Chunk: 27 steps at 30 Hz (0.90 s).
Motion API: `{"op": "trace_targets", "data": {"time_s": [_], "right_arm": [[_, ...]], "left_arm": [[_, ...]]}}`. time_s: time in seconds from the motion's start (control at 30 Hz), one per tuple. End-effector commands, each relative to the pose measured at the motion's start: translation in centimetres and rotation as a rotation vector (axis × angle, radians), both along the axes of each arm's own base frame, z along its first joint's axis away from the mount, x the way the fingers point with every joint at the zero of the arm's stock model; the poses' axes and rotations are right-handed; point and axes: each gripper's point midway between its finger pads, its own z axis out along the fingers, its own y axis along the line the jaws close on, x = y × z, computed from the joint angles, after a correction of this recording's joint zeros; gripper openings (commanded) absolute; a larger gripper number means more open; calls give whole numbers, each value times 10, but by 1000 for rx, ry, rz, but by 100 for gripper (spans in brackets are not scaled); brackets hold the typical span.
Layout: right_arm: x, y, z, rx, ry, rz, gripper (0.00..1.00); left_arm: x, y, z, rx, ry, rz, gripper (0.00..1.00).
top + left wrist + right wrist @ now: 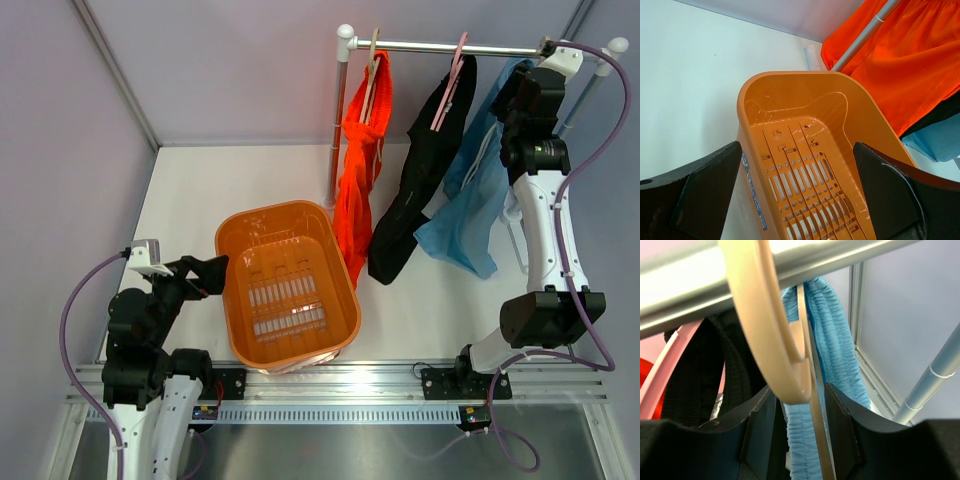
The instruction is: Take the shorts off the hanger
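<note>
Three shorts hang from hangers on a metal rail (450, 46): bright orange (358, 170), black (420, 190) and light blue (475, 200). My right gripper (515, 95) is up at the rail by the light blue shorts. In the right wrist view its jaws (799, 390) stand open on either side of the beige hanger hook (765, 320) and the blue waistband (835, 340), with gaps on both sides. The black shorts (730, 370) hang just left of it. My left gripper (215, 272) is open and empty, beside the basket's left rim (797, 150).
A rigid orange plastic basket (240, 235) stands on the white table, empty, and fills the left wrist view (790, 77). The rail's white upright post (338, 120) stands behind the basket. A pink hanger (660, 375) carries the black shorts. Walls close the back and sides.
</note>
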Motion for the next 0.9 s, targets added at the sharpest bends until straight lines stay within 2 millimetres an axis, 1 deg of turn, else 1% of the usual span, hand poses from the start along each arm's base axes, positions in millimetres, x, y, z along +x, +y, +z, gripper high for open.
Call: {"op": "trace_targets", "data": {"time_s": [0.0, 0.23, 0.57, 0.87], "right_arm": [[-11, -10, 43, -17, -109, -49, 52], [-13, -13, 48, -33, -118, -69, 53], [-5, -12, 39, -30, -90, -61, 52], [5, -13, 22, -29, -49, -60, 49]], "left_arm": [[-1, -5, 12, -8, -58, -28, 99], [-1, -5, 12, -8, -61, -29, 99], [-1, -6, 13, -9, -62, -32, 99], [-2, -6, 12, -8, -61, -32, 99]]}}
